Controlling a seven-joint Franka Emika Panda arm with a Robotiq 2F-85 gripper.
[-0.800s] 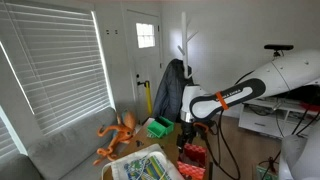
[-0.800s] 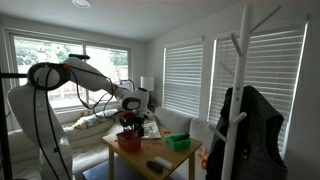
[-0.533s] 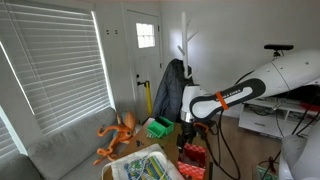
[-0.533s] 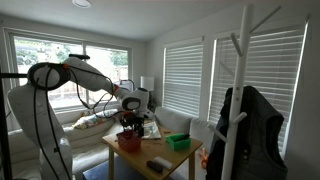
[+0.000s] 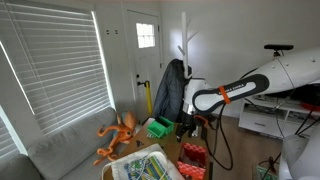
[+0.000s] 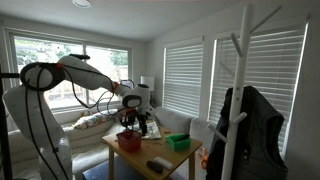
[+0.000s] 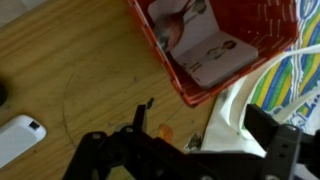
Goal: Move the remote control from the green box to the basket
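The small bright green box shows in both exterior views (image 5: 158,127) (image 6: 178,142); its inside is hidden. The red basket (image 7: 225,50) holds cards and booklets and also shows in both exterior views (image 5: 192,155) (image 6: 130,141). A white remote-like object (image 7: 20,136) lies on the wooden table, outside both containers. My gripper (image 7: 190,152) hangs open and empty over the table just beside the basket, above a white cloth edge. In both exterior views it (image 5: 189,124) (image 6: 133,118) is beside the basket.
An orange octopus-like toy (image 5: 118,136) sits on the sofa behind the table. A colourful patterned cloth (image 5: 145,166) covers part of the table. A dark flat object (image 6: 160,164) lies near the table's front. A coat rack with a jacket (image 5: 172,88) stands close by.
The arm has lifted a little and the gripper has shifted slightly toward the green box. Nothing was taken hold of.
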